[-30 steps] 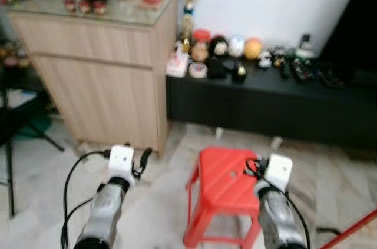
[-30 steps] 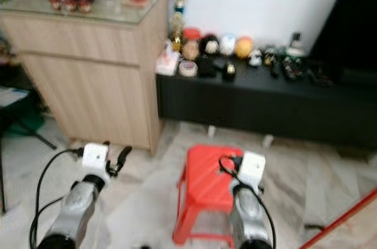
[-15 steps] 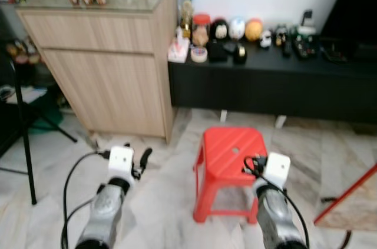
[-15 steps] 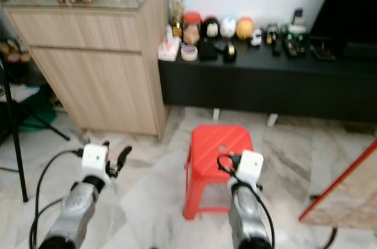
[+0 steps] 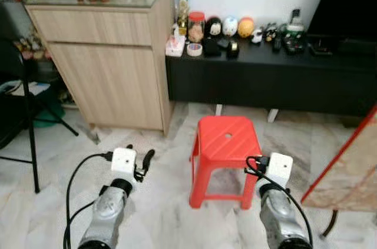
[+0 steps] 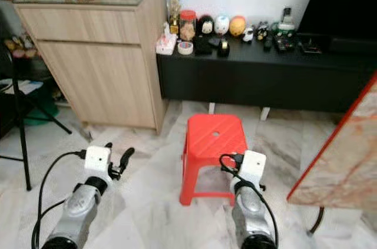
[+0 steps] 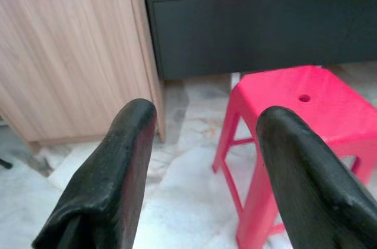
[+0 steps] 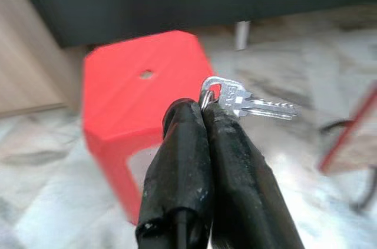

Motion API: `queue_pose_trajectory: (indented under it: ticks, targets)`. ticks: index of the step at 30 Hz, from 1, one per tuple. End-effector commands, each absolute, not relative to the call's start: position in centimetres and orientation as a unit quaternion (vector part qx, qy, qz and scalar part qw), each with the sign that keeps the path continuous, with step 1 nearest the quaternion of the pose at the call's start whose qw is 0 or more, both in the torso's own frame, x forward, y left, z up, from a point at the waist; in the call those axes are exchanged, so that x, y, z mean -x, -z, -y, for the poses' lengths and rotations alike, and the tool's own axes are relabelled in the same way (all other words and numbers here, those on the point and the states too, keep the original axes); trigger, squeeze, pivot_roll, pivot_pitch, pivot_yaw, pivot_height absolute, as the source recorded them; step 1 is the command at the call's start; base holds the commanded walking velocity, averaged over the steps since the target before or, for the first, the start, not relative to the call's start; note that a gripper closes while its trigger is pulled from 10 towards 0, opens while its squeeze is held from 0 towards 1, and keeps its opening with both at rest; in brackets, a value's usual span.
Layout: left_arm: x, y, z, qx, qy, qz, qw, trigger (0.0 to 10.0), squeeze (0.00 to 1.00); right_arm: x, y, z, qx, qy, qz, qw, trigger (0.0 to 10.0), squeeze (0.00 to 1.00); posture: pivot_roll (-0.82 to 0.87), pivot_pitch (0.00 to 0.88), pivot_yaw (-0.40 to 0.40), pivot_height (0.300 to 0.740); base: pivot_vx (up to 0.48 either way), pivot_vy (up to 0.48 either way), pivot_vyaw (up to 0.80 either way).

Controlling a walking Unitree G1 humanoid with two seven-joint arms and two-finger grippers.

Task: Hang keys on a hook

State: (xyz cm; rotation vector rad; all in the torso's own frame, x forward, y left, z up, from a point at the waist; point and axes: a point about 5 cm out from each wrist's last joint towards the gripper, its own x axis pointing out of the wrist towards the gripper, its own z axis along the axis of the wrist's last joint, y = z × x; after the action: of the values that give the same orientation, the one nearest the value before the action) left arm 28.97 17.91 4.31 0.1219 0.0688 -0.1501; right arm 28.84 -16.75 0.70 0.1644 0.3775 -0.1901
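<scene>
My right gripper (image 8: 203,110) is pinched fully closed on the ring end of a small silver key (image 8: 247,102), whose blade sticks out sideways past the fingertips. That thin hold worries me: a jolt while walking could twist the key or shake it loose onto the pale marble floor (image 5: 171,213). My left gripper (image 7: 203,160) is spread wide and holds nothing. I cannot make out a hook anywhere, so I judge I must find it first. The red plastic stool (image 5: 225,143) stands just ahead of my right arm and blocks the straight path; beyond it are the light wooden cabinet (image 5: 106,66) and the low black console (image 5: 265,84) crowded with ornaments.
</scene>
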Motion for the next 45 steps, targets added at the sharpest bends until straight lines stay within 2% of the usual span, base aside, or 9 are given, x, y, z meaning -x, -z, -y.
queue_pose_trajectory:
  ticks: [1,13,19,22,26,29,35,40,45]
  targets:
    - [-29.2,-4.6,-18.1,-0.072,0.085,-0.036,0.993,10.0,0.00,-29.1,-0.8,16.2,-0.088,0.083,-0.194,0.974,10.0,0.00,0.03,0.013,-0.045,0.740,0.000,0.000,0.00]
    - [-29.3,-4.6,-17.4,-0.099,0.184,-0.062,0.976,10.0,0.00,-29.9,-1.8,14.3,-0.019,-0.099,-0.246,0.964,10.0,0.00,0.03,0.005,-0.045,0.740,0.000,0.000,0.00]
    - [-28.9,-4.3,-16.4,-0.108,0.228,-0.073,0.965,10.0,0.00,-29.8,-2.6,14.0,0.035,-0.209,-0.263,0.941,10.0,0.00,0.01,0.000,-0.050,0.740,0.000,0.000,0.00]
    - [-28.8,-4.2,-16.2,-0.110,0.233,-0.076,0.963,10.0,0.00,-29.8,-2.6,14.4,0.042,-0.204,-0.269,0.941,10.0,0.00,0.02,0.000,-0.052,0.740,0.000,0.000,0.00]
    - [-28.8,-4.3,-16.0,-0.107,0.244,-0.076,0.961,10.0,0.00,-30.7,-4.0,14.6,-0.040,-0.150,-0.257,0.954,10.0,0.00,0.02,0.000,-0.056,0.740,0.000,0.000,0.00]
    - [-28.7,-4.7,-15.6,-0.100,0.276,-0.076,0.953,10.0,0.00,-31.1,-5.6,13.3,-0.086,-0.180,-0.235,0.951,10.0,0.00,0.02,0.000,-0.056,0.740,0.000,0.000,0.00]
    - [-28.6,-4.7,-15.0,-0.108,0.319,-0.085,0.938,10.0,0.00,-32.0,-7.2,12.9,-0.113,-0.166,-0.220,0.955,10.0,0.00,0.01,0.000,-0.056,0.740,0.000,0.000,0.00]
    - [-28.5,-4.9,-14.4,-0.106,0.349,-0.086,0.927,10.0,0.00,-32.0,-8.8,11.5,-0.150,-0.196,-0.209,0.946,10.0,0.00,0.01,0.000,-0.059,0.740,0.000,0.000,0.00]
    - [-28.6,-5.3,-13.8,-0.098,0.353,-0.075,0.928,10.0,0.00,-30.9,-10.3,9.4,-0.203,-0.265,-0.213,0.918,10.0,0.00,0.01,0.007,-0.061,0.740,0.000,0.000,0.00]
